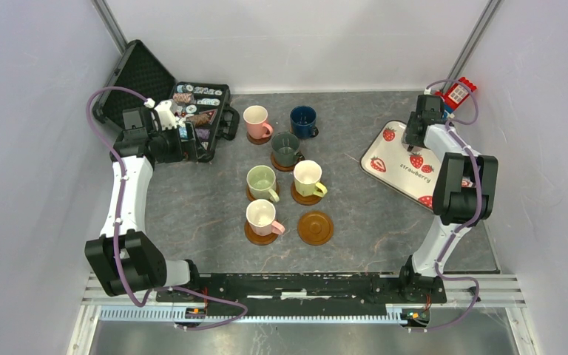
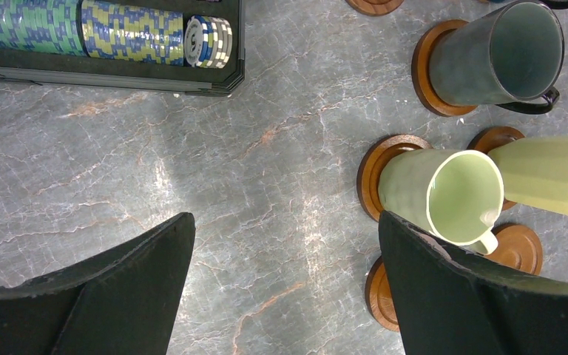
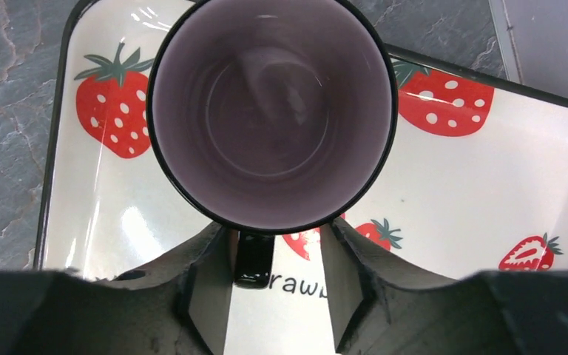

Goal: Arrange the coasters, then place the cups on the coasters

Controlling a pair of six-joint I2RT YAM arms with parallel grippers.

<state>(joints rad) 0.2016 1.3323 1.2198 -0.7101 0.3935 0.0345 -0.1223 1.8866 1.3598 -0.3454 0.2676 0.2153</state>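
Observation:
Six cups stand mid-table, all but the navy one on brown coasters: pink (image 1: pixel 256 120), navy (image 1: pixel 303 120), dark grey-green (image 1: pixel 287 148), light green (image 1: pixel 262 182), cream-yellow (image 1: pixel 308 177) and pale pink-white (image 1: pixel 261 216). One coaster (image 1: pixel 315 227) lies bare. A mauve-grey cup (image 3: pixel 274 111) stands on the strawberry tray (image 3: pixel 488 185); the right wrist hides it in the top view. My right gripper (image 3: pixel 277 259) straddles its black handle (image 3: pixel 255 259): the left finger is against it and a gap remains on the right. My left gripper (image 2: pixel 285 281) hangs open over bare table, left of the light green cup (image 2: pixel 451 196).
An open black case of poker chips (image 1: pixel 192 103) sits at the back left, just behind my left gripper (image 1: pixel 185 140). A red toy block (image 1: pixel 458 92) lies beyond the tray (image 1: pixel 396 159). White walls close in on three sides.

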